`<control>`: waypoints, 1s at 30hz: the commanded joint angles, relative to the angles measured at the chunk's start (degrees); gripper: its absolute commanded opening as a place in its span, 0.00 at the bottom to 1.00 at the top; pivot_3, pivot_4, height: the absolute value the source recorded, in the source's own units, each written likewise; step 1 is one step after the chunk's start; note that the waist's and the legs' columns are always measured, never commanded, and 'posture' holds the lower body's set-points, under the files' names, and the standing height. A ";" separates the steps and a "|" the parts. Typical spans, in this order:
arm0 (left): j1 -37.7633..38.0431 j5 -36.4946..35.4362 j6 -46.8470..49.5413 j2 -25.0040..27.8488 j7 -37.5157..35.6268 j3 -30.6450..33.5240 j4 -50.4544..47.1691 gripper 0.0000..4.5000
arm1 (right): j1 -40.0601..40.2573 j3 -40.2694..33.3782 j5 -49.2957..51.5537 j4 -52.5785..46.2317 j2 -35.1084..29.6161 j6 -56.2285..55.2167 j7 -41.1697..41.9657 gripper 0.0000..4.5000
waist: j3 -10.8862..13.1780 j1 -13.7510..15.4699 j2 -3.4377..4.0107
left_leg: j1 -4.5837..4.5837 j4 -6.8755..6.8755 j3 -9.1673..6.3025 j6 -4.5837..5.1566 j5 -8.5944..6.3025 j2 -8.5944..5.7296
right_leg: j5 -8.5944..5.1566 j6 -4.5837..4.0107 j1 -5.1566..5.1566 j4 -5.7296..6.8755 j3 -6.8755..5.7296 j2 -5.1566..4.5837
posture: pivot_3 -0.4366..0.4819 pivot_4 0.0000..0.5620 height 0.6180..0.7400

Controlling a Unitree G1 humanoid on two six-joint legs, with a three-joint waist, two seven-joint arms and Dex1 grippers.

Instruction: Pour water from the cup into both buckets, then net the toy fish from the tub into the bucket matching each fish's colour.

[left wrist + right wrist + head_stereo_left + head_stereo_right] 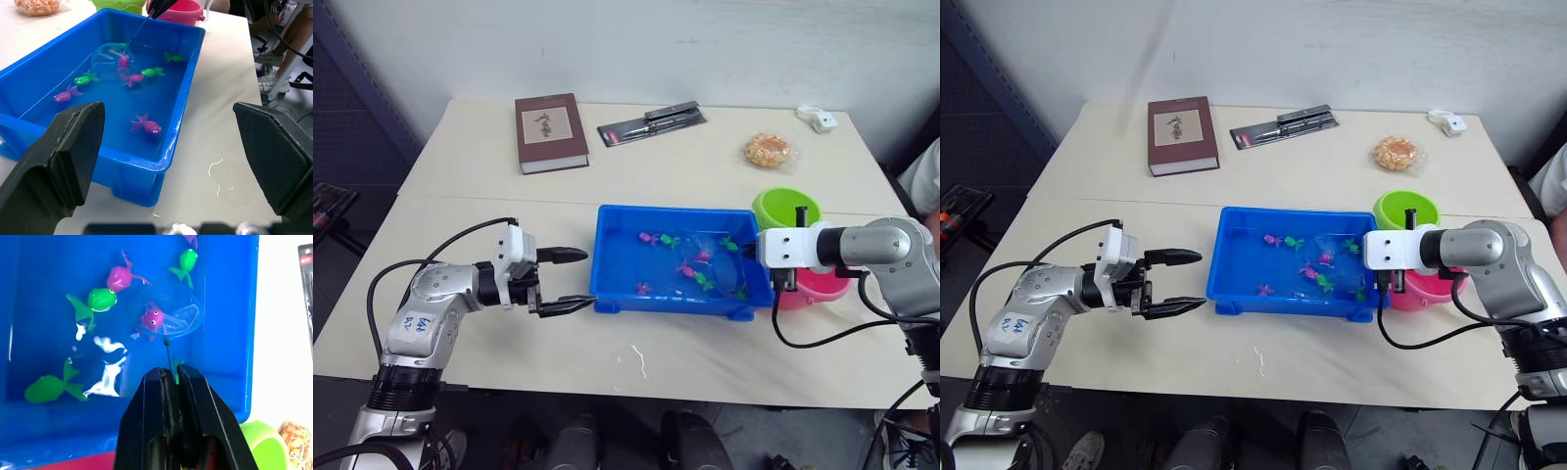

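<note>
The blue tub (pixel 615 286) holds water and several small pink and green toy fish (pixel 145 125). My right gripper (pixel 170 373) is shut on the thin handle of the net (pixel 184 313). The hoop sits in the water at the tub's right end, with a pink fish (pixel 152 318) at its rim. A green fish (pixel 100 298) floats close by. The green bucket (pixel 786 208) and the pink bucket (pixel 822 287) stand just right of the tub, beside that arm. My left gripper (pixel 590 276) is open and empty, just left of the tub. The cup is out of view.
At the back of the table lie a brown book (pixel 551 130), a packaged tool (pixel 652 122), a snack bag (pixel 770 150) and a small white object (pixel 819 118). A water splash (pixel 636 364) marks the table in front of the tub. A person's sleeve (pixel 928 176) shows at the right edge.
</note>
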 commanded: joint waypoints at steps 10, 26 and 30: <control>-0.18 -0.95 0.79 0.50 0.16 0.54 -1.97 1.00 | -0.70 0.73 0.76 -6.19 0.45 4.38 2.63 0.00 | 0.00 -0.05 0.00 | 0.00 0.00 0.00 0.00 0.00 0.01 | 0.00 0.00 -0.01 0.01 0.00 0.01 | 0.48 0.27 0.99; 0.50 -1.25 1.24 0.89 0.67 0.95 -2.92 1.00 | 1.29 0.46 1.44 -10.80 -0.33 11.54 5.06 0.00 | 0.00 -0.01 0.00 | -0.01 -0.01 -0.01 0.00 0.00 -0.01 | 0.00 0.00 -0.01 0.00 0.00 0.00 | 0.48 0.27 0.99; 0.71 -1.30 1.43 1.11 0.64 1.05 -3.06 1.00 | 4.28 -2.87 9.64 -15.70 1.33 23.58 6.37 0.00 | 0.00 0.00 0.00 | -0.01 -0.02 -0.02 0.00 0.00 0.01 | 0.00 0.00 -0.01 0.00 0.00 0.00 | 0.48 0.27 0.99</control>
